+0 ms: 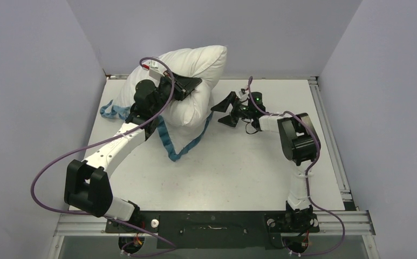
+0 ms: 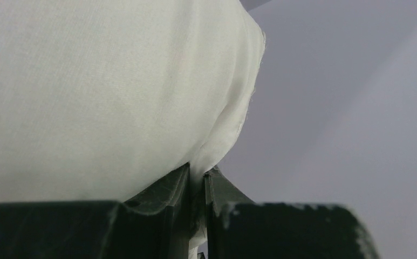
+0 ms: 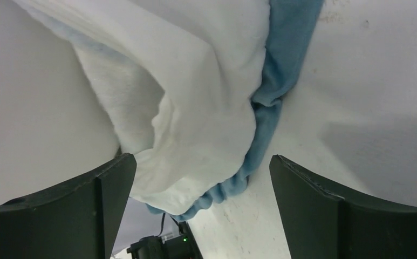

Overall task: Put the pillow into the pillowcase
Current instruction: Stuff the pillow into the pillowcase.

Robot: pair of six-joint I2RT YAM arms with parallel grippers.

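Left pincer (image 2: 198,178): clenched on a thin fold at the edge of the pillow (image 1: 195,62); the white cloth runs straight down between my fingers.
Right pincer (image 3: 200,159): spread wide, gripping nothing.
Pillow: bulges up and away from my left pincer, propped toward the back wall, partly lifted off the surface (image 1: 249,162).
Pillowcase (image 3: 287,65): limp on the surface below my left pincer. Its blue ruffle and fleecy white inner face lie right between my right pincer's fingers.
Step in hand: by my judgement, taking hold of the case's mouth while I hold the pillow up.
Doing it well: I should close my right pincer on one layer of the ruffle only, low to the surface, so the mouth gapes instead of being pinched shut. My left grip needs to be firm, since that fold is thin and could slip.
Left arm: stretched far forward, wrist raised against the pillow.
Right arm: elbow bent out to the right, forearm reaching left, pincer low.
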